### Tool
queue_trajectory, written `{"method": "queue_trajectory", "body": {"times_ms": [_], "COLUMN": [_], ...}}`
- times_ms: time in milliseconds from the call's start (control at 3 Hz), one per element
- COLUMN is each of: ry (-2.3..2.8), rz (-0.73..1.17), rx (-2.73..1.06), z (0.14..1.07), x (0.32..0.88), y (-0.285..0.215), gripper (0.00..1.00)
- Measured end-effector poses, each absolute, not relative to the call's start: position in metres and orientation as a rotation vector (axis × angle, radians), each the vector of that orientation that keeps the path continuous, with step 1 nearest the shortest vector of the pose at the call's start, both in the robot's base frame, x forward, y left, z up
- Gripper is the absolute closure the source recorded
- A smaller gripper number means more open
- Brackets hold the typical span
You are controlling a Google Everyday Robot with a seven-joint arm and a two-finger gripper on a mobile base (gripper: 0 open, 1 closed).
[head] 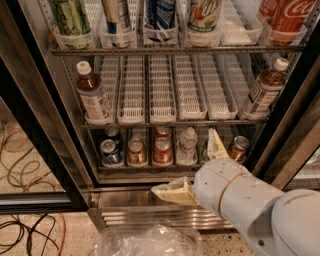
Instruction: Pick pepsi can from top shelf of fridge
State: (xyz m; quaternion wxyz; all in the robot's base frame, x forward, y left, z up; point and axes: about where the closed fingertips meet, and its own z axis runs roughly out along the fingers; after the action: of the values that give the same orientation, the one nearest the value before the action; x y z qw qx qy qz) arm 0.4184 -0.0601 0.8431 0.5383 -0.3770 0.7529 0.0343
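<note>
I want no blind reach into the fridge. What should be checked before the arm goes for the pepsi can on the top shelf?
1. Target found: the pepsi can stands upright in the third lane from the left on the top shelf: ok.
2. Gripper free: the gripper is open and holds nothing: ok.
3. Gripper at shelf height: it sits low, near the base grille: not ok.
4. Room beside the can: the slim silver-and-blue can and the green-and-white can fill the adjoining lanes: cannot tell.
5. Can's lid in view: cut off at the picture's top edge: not ok.
</note>
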Motion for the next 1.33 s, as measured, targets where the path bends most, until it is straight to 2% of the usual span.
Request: {"method": "queue_trajectory", "body": {"times_ms": [1000,1333], "ry": [1.563,1.476], "rz": [-0.03,-0.041], "rx": [-0.762,-0.717], "z": [0.892,0.906], "x": [0.471,0.473], "y": [-0.053,-0.033], "gripper": [0.0,0.0]}}
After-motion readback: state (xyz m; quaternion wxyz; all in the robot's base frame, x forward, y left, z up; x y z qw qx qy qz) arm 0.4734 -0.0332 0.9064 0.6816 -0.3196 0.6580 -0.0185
